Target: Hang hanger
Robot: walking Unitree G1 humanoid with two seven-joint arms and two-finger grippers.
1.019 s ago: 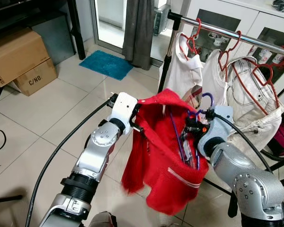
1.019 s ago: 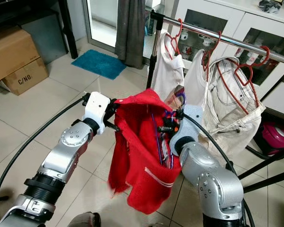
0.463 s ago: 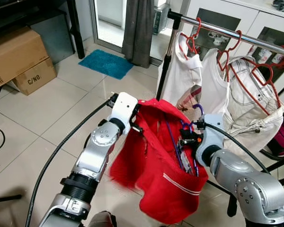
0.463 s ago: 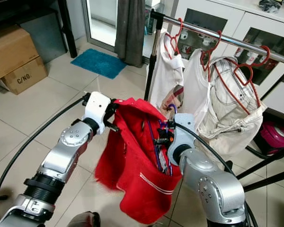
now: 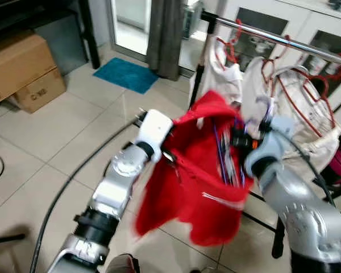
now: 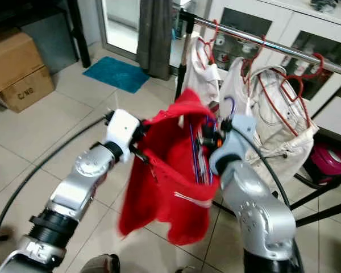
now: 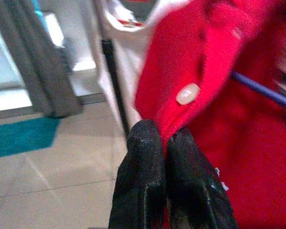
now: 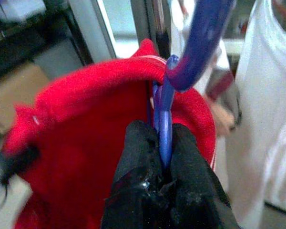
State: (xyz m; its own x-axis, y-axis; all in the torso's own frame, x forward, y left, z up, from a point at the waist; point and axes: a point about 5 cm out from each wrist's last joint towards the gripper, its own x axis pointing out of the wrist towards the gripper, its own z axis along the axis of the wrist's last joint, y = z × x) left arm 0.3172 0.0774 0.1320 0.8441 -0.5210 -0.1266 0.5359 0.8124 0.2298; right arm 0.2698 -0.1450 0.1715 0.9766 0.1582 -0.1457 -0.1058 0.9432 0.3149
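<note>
Blurring softens the purple hanger inside the red garment.

Bright daylight enters through the glass door; all four views are softened by motion blur.

garment before rack, boxes left

red garment between both arms | purple hanger near clothes rail
</note>
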